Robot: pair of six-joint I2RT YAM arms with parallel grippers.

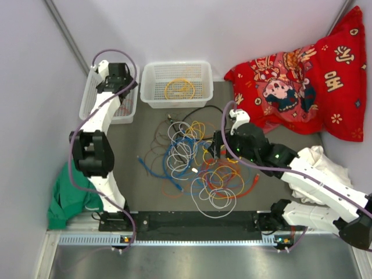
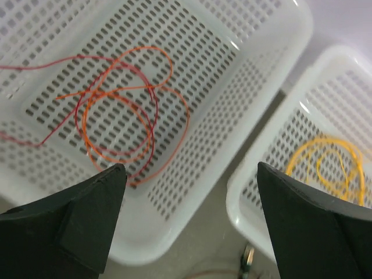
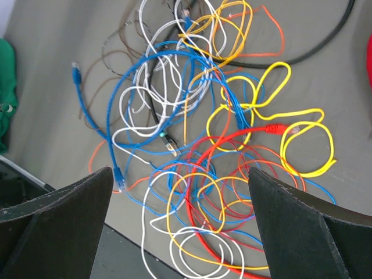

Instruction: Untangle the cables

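Multicoloured cables (image 1: pixel 195 165) tangled centrally | left tool (image 2: pixel 190 168) spread over basket (image 2: pixel 174 241) rim

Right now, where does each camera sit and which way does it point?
Top external: above and behind the arms, looking down; shows left arm, right arm and the tangled cables.
Left wrist: on the left arm, facing down into two white baskets; open left gripper at the bottom.
Right wrist: on the right arm, facing down at the tangled cables; open right gripper at the bottom.
Shared: top and left wrist views both show the yellow cable in its basket.
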